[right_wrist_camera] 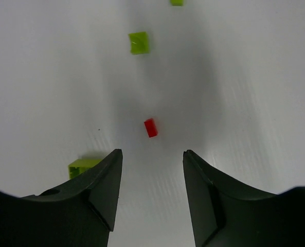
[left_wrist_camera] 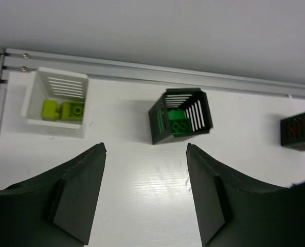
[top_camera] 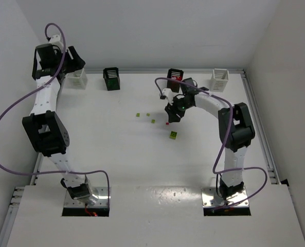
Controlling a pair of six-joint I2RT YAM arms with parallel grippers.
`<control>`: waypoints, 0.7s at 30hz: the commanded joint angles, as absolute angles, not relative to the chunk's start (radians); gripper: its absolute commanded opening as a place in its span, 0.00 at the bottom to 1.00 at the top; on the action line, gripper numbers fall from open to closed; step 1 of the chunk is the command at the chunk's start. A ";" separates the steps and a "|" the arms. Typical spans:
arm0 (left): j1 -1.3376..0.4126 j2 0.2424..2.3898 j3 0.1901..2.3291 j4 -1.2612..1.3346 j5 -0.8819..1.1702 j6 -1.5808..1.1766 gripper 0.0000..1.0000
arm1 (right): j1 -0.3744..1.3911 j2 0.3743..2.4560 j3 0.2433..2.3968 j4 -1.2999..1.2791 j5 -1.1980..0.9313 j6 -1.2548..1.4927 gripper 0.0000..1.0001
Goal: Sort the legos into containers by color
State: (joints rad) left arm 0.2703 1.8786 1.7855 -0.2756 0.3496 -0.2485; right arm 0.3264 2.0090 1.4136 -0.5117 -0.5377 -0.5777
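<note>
Two pincers stand spread over a half-sorted bench

Four slatted bins line the far edge of the white bench [top_camera: 116,159]. The left arm [top_camera: 45,128] reaches to the far left corner, and the right arm [top_camera: 233,126] bends in toward the middle. From left to right along that edge stand the left white bin [left_wrist_camera: 59,126], the left black bin [left_wrist_camera: 199,114], the right black bin [top_camera: 174,73] and the right white bin [top_camera: 219,78], all upright and apart from one another. The left gripper [left_wrist_camera: 146,198] hangs by the far left corner, its jaws spread with only bare bench between them. The right gripper [right_wrist_camera: 152,198] points down at the bench just right of centre, jaws likewise parted and pinching nothing.

Two yellow-green bricks [left_wrist_camera: 64,110] lie side by side in the left white bin. A dark green brick [left_wrist_camera: 179,124] sits in the left black bin, and red shows through the slats of the right black bin. What the right white bin holds cannot be told.

Loose on the bench, a larger yellow-green brick [top_camera: 173,135] lies closest to the near edge, partly hidden behind one finger in the right wrist view. Three small yellow-green bricks [top_camera: 147,115] lie scattered to the left of the right gripper. A tiny red brick [right_wrist_camera: 150,127] rests just ahead of the parted jaws, touching neither finger.
</note>
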 commanded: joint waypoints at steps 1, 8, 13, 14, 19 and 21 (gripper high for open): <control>0.284 1.816 1.724 -0.299 0.477 -0.222 0.70 | 0.334 1.998 1.459 -0.567 -0.632 -0.728 0.51; 0.264 1.723 1.629 -0.299 0.477 -0.210 0.71 | 0.368 2.048 1.496 -0.638 -0.603 -0.891 0.56; 0.264 1.691 1.580 -0.299 0.477 -0.210 0.71 | 0.391 2.092 1.506 -0.650 -0.592 -0.933 0.56; 0.264 1.690 1.571 -0.299 0.477 -0.210 0.71 | 0.391 2.092 1.515 -0.650 -0.592 -0.933 0.56; 0.264 1.672 1.552 -0.299 0.477 -0.210 0.71 | 0.400 2.129 1.536 -0.650 -0.572 -0.942 0.56; 0.264 1.672 1.552 -0.308 0.477 -0.210 0.71 | 0.400 2.154 1.545 -0.650 -0.572 -0.942 0.56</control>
